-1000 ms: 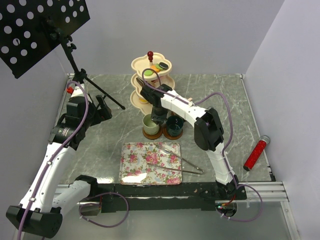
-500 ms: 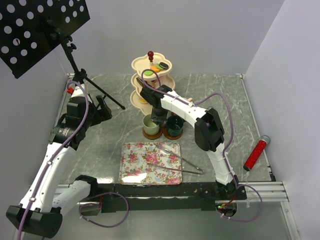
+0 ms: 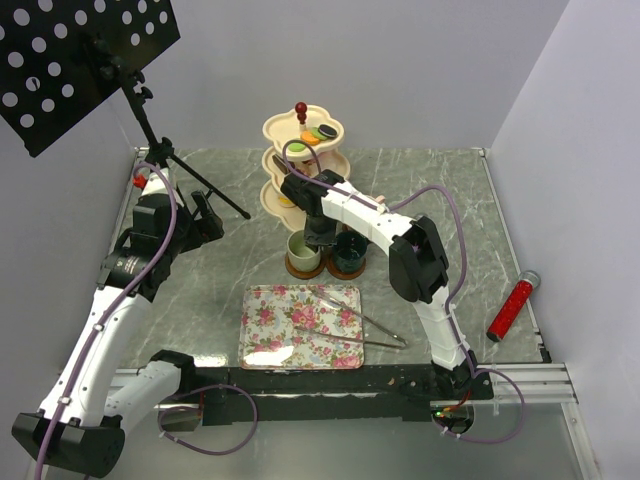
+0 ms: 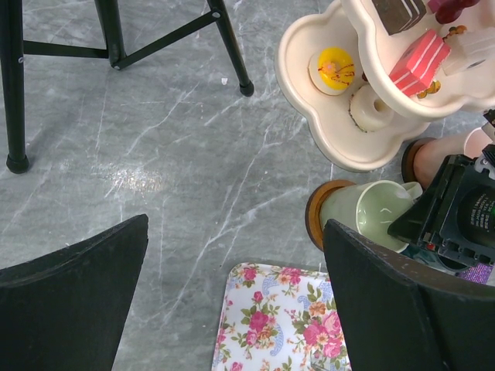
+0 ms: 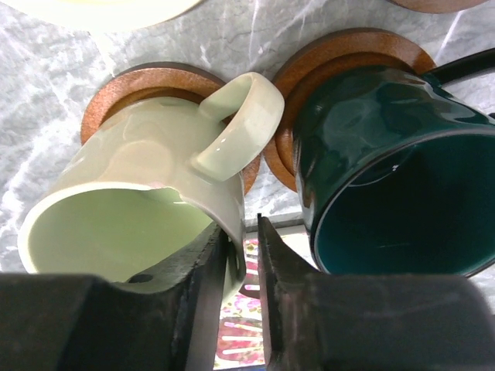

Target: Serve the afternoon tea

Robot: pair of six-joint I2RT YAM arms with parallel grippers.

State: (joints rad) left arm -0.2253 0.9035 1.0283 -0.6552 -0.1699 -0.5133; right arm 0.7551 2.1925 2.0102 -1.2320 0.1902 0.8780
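Observation:
The pale green mug (image 3: 301, 248) and the dark teal mug (image 3: 350, 250) stand side by side on brown saucers (image 5: 116, 89) in front of the cream three-tier stand (image 3: 305, 160). My right gripper (image 3: 320, 232) is right above them. In the right wrist view it (image 5: 244, 224) straddles the green mug's (image 5: 139, 201) rim, one finger inside. A thin gap shows at the outer finger, beside the teal mug (image 5: 387, 154). My left gripper (image 4: 236, 224) hangs wide open and empty over bare table. A pink mug (image 4: 479, 143) shows to the right of the stand.
The stand (image 4: 332, 147) holds a yellow macaron (image 4: 334, 68), a doughnut (image 4: 370, 107) and a pink cake slice (image 4: 420, 63). A floral tray (image 3: 300, 325) with metal tongs (image 3: 365, 325) lies near. A music stand (image 3: 70, 60) is at the back left, a red glittery microphone (image 3: 512, 308) at the right.

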